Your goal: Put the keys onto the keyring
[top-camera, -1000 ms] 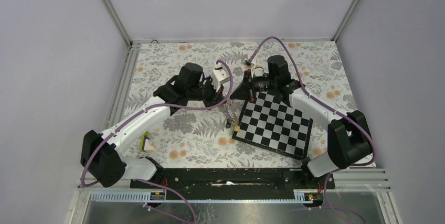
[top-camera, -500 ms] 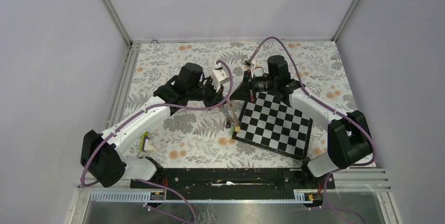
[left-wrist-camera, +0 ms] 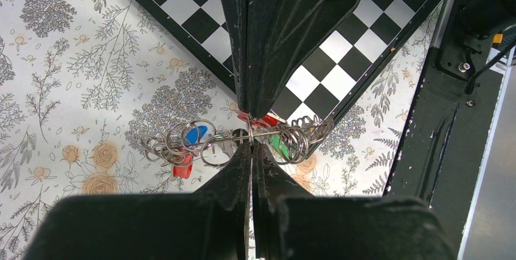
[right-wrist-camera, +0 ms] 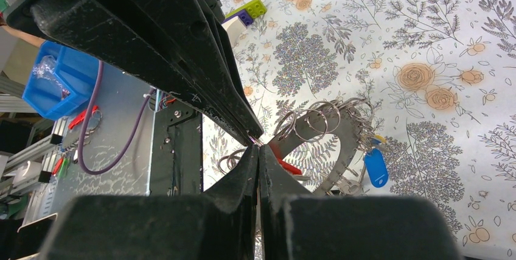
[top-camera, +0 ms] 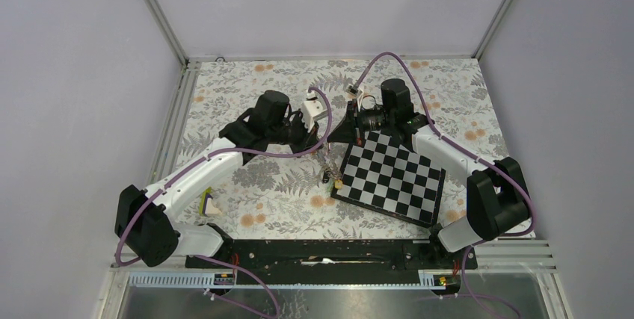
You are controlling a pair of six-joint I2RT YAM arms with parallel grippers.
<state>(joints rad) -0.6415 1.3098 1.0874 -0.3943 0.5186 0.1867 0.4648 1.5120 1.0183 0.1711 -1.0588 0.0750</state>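
Floral-print counter (top-camera: pixel 247 184). At the black-and-white chessboard's (top-camera: pixel 392 177) left edge, the left pincer (left-wrist-camera: pixel 251 145) is clamped on the large dark grey metal keyring (right-wrist-camera: pixel 341 138). The right pincer (right-wrist-camera: pixel 258 147) is closed tip-to-tip against it; can't tell what it holds. A blue-tagged metal key (right-wrist-camera: pixel 377 167) hangs off the ring. Best to hold the ring steady and feed slowly.

The left arm (top-camera: pixel 198 173) and right arm (top-camera: pixel 441 151) reach inward, their closed jaws nearly meeting.

chessboard (top-camera: pixel 396 178): lies skewed on the floral table cover (top-camera: pixel 254 184).
left gripper (top-camera: pixel 323 144): at the chessboard's far left corner, pinched closed, tip to tip with the other.
right gripper (top-camera: pixel 333 140): over that same corner, also closed.
keys (top-camera: pixel 330 172): small bunch hanging under both grippers, just beside the chessboard's left edge.
lime block (top-camera: pixel 208 201): well left of the chessboard.
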